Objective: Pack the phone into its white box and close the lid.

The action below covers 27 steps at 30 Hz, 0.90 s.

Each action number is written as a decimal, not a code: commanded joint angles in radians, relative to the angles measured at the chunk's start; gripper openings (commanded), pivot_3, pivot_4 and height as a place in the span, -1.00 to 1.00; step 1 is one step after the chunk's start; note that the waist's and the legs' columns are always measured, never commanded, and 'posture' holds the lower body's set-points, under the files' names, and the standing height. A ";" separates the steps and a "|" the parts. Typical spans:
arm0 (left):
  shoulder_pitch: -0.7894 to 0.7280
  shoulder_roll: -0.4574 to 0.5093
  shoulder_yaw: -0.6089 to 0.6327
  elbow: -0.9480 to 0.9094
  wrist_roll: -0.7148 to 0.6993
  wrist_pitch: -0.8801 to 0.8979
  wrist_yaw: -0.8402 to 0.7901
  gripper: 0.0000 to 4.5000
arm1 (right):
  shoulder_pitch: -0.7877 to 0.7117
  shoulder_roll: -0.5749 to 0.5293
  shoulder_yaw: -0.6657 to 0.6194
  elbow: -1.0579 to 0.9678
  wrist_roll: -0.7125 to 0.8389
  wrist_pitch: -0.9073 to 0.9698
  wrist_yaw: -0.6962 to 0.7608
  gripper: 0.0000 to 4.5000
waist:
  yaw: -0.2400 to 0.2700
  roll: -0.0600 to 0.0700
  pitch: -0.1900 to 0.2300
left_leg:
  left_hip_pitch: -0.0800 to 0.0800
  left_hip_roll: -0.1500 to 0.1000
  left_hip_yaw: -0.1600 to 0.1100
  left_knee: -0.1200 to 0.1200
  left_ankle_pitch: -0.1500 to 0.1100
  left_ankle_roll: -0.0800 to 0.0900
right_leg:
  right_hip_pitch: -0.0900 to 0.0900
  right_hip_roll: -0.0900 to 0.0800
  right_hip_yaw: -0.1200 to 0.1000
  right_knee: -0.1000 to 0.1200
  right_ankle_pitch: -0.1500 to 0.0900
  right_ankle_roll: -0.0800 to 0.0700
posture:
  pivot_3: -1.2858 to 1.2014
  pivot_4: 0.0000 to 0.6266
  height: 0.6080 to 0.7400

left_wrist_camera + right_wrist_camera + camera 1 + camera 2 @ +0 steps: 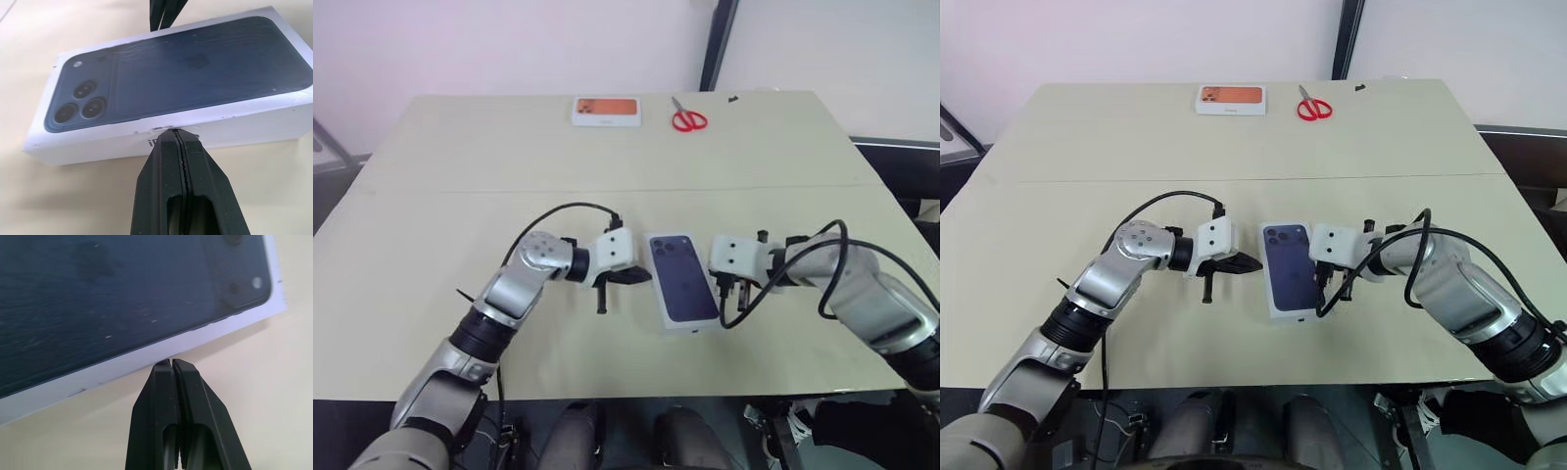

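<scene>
The lid point(683, 282), white with a dark blue phone picture on top, lies flat in the middle of the table, closed over the white box. The phone is hidden. My left gripper point(644, 277) is shut, and its tip touches the lid's left long side wall point(98, 142) near the top edge. My right gripper point(1325, 280) is shut too, its tip point(171, 363) right at the lid's opposite long edge. In the left wrist view the right gripper's fingers point(161, 12) show beyond the far side of the lid.
A white box with orange print point(606, 111) and red scissors point(688, 119) lie at the far edge of the beige table point(440, 245). Black cables loop over both forearms.
</scene>
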 commanded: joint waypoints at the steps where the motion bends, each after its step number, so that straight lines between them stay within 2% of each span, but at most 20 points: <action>1: -0.002 0.017 -0.016 -0.025 0.016 -0.029 -0.011 -1.00 | 0.010 0.010 -0.020 -0.042 -0.017 -0.001 0.004 -0.97 | -0.001 0.000 0.000 | 0.000 0.000 0.000 0.000 0.000 0.000 | 0.000 0.000 0.000 0.000 0.000 0.000 | 0.03 -0.52 1.00; 5: 0.001 0.021 -0.012 -0.019 0.023 -0.040 0.001 -1.00 | 0.017 0.015 -0.022 -0.049 -0.027 0.001 0.010 -0.97 | 0.000 0.000 0.000 | 0.000 0.000 0.000 0.000 0.000 0.000 | 0.000 0.000 0.000 0.000 0.000 0.000 | 0.03 -0.52 1.00; 8: -0.014 -0.003 0.038 -0.015 -0.013 -0.009 0.035 -1.00 | 0.013 0.007 -0.047 -0.040 -0.029 0.001 0.010 -0.97 | 0.000 0.000 0.000 | 0.000 0.000 0.000 0.000 0.000 0.000 | 0.000 0.000 0.000 0.000 0.000 0.000 | 0.03 -0.52 1.00; 14: -0.091 -0.061 0.163 0.004 -0.115 0.072 0.102 -1.00 | 0.044 -0.059 -0.216 -0.038 0.063 -0.049 0.080 -0.97 | 0.005 0.000 0.000 | 0.000 0.000 0.000 0.001 0.000 0.000 | 0.000 0.000 0.000 0.000 0.000 0.000 | 0.03 -0.52 1.00; 18: -0.136 -0.060 0.111 0.083 -0.048 0.041 0.119 -1.00 | 0.097 -0.062 -0.321 -0.097 0.188 -0.021 0.149 -0.97 | 0.002 0.000 0.000 | 0.000 0.000 0.000 0.001 0.000 0.000 | 0.001 0.000 0.000 0.000 0.000 0.000 | 0.03 -0.52 1.00; 21: -0.150 -0.059 0.063 0.132 -0.003 0.001 0.106 -1.00 | 0.146 -0.061 -0.349 -0.170 0.268 0.019 0.182 -0.97 | 0.000 0.000 0.000 | 0.000 0.000 0.000 0.001 0.000 0.000 | 0.001 0.001 0.000 0.000 0.000 0.000 | 0.03 -0.52 1.00; 24: -0.157 -0.064 0.011 0.167 0.033 -0.010 0.084 -1.00 | 0.219 -0.054 -0.294 -0.242 0.262 0.030 0.155 -0.97 | 0.001 0.000 0.000 | 0.000 0.000 0.000 0.001 0.000 0.000 | 0.001 0.001 0.000 0.000 0.000 0.000 | 0.03 -0.52 1.00; 27: -0.165 -0.075 -0.011 0.198 0.051 -0.001 0.081 -1.00 | 0.249 -0.048 -0.242 -0.232 0.214 0.024 0.112 -0.97 | 0.002 0.000 0.000 | 0.000 0.000 0.000 0.001 0.000 0.000 | 0.001 0.001 0.000 0.000 0.000 0.000 | 0.03 -0.52 1.00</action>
